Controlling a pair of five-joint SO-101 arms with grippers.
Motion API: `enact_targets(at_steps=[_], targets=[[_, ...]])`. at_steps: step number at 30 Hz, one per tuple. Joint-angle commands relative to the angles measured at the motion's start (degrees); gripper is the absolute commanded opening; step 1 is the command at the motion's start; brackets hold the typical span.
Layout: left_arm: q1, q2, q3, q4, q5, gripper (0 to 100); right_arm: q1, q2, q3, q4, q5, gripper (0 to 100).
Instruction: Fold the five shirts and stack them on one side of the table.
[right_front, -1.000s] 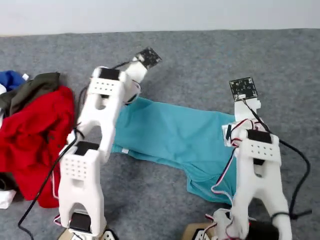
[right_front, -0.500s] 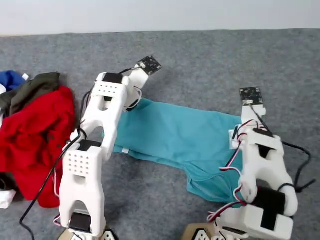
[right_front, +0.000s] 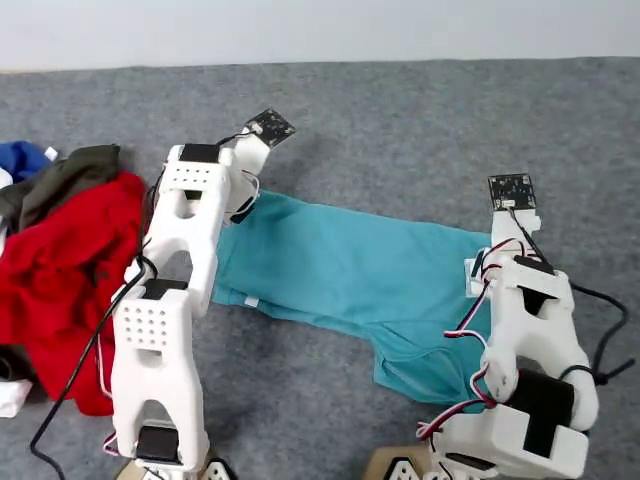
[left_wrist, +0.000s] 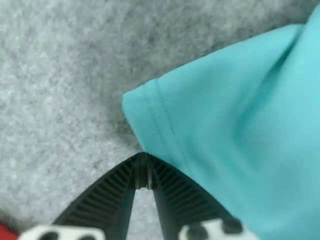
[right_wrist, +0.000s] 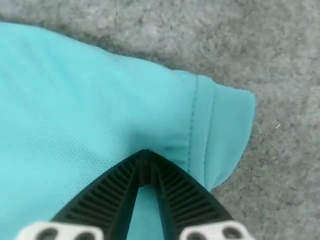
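A teal shirt (right_front: 350, 270) lies spread out across the grey table (right_front: 400, 130). My left gripper (right_front: 242, 203) is at the shirt's far left corner. In the left wrist view it (left_wrist: 143, 172) is shut on the hemmed edge of the teal shirt (left_wrist: 235, 110). My right gripper (right_front: 482, 262) is at the shirt's right edge. The right wrist view has it (right_wrist: 145, 170) shut on the teal shirt (right_wrist: 90, 100) beside a hemmed sleeve end (right_wrist: 225, 130). A crumpled red shirt (right_front: 70, 270), an olive shirt (right_front: 60, 180) and a blue shirt (right_front: 20, 158) are piled at the left.
A bit of white cloth (right_front: 10, 397) pokes out under the pile at the near left edge. Bare grey table runs along the far side behind the teal shirt. Both arm bases stand at the near edge.
The left arm has swung left, drawing the shirt's far corner with it. The right arm has shifted right and toward the near edge, so the shirt lies more stretched out.
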Motion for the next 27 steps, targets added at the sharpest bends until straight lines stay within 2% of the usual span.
enact_targets(at_steps=[1, 5, 12, 18, 27], targets=[[0.1, -3.7, -5.9, 4.0, 0.7, 0, -2.3, -5.4, -3.3, 2.9, -0.4, 0.9], [2.7, -4.6, -8.4, 4.9, 0.8, 0, -5.7, -9.5, -3.3, 4.6, -0.5, 0.9], [5.8, -4.2, -5.3, -1.5, 0.8, 0, -7.3, -10.0, -3.3, 4.6, -0.5, 0.9], [6.1, 4.1, -9.1, -2.6, 0.9, 0, -7.3, -10.0, -3.3, 4.6, -0.5, 0.9], [4.8, 17.1, -31.5, 14.1, 0.8, 3, -7.1, -10.5, -3.3, 4.7, -0.5, 0.9]])
